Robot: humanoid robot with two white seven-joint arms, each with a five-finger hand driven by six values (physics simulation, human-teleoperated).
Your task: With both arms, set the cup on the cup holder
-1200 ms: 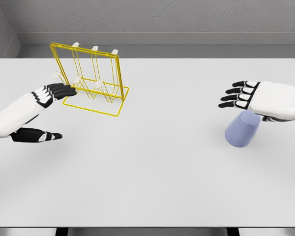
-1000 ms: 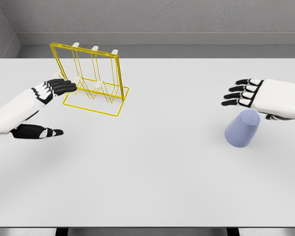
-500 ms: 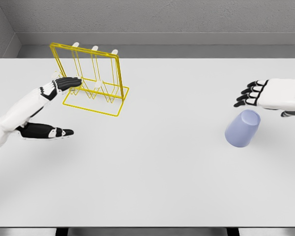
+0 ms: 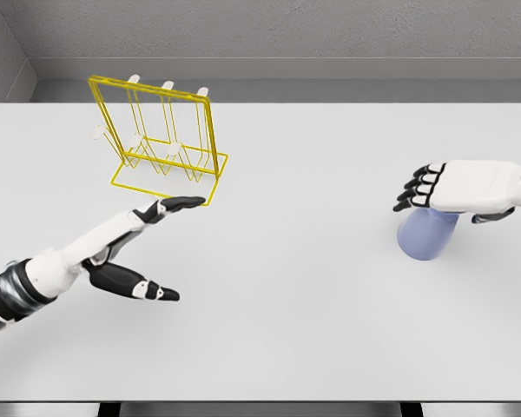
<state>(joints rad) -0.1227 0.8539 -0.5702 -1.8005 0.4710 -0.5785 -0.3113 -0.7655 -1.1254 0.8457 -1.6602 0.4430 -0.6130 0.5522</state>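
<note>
Cup (image 4: 425,236) looks light, rigid, slick; I'd wrap its sidewall. Right hand (image 4: 456,188) above it, fingers loose, empty.

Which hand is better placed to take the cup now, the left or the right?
The right hand. It hovers directly over the cup at the table's right side, fingers open. The left hand is far across the table, nearer the yellow cup holder.

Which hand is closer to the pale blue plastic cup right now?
The right hand: it hovers directly over the pale blue plastic cup, fingers open. The left hand is far across the white table, nearer the yellow wire cup holder.
</note>
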